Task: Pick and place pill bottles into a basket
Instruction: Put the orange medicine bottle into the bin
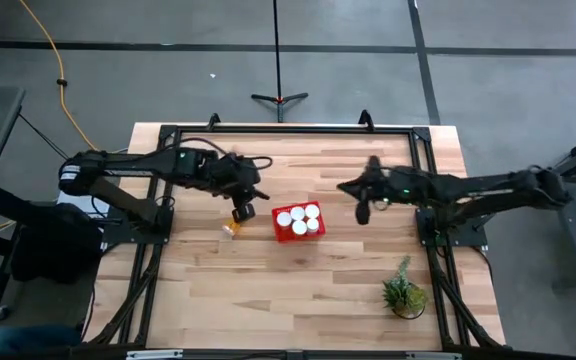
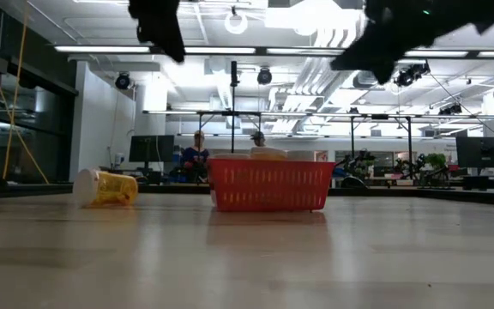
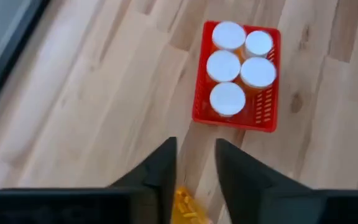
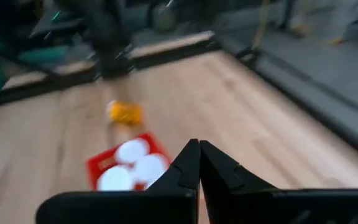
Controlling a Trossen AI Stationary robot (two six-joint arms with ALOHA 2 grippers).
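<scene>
The red latticed basket (image 1: 298,222) stands near the table's middle. It holds several upright pill bottles with white caps (image 3: 227,98). One more orange pill bottle (image 1: 232,226) lies on its side on the table just left of the basket, and it shows in the low view (image 2: 105,189) too. My left gripper (image 3: 194,168) is open and hangs well above this lying bottle, touching nothing. My right gripper (image 4: 199,167) is shut and empty, raised to the right of the basket (image 1: 362,211).
A small green potted plant (image 1: 403,291) stands near the table's near right corner. A black frame (image 1: 288,130) runs along the table's far edge and sides. Bare wood lies in front of the basket.
</scene>
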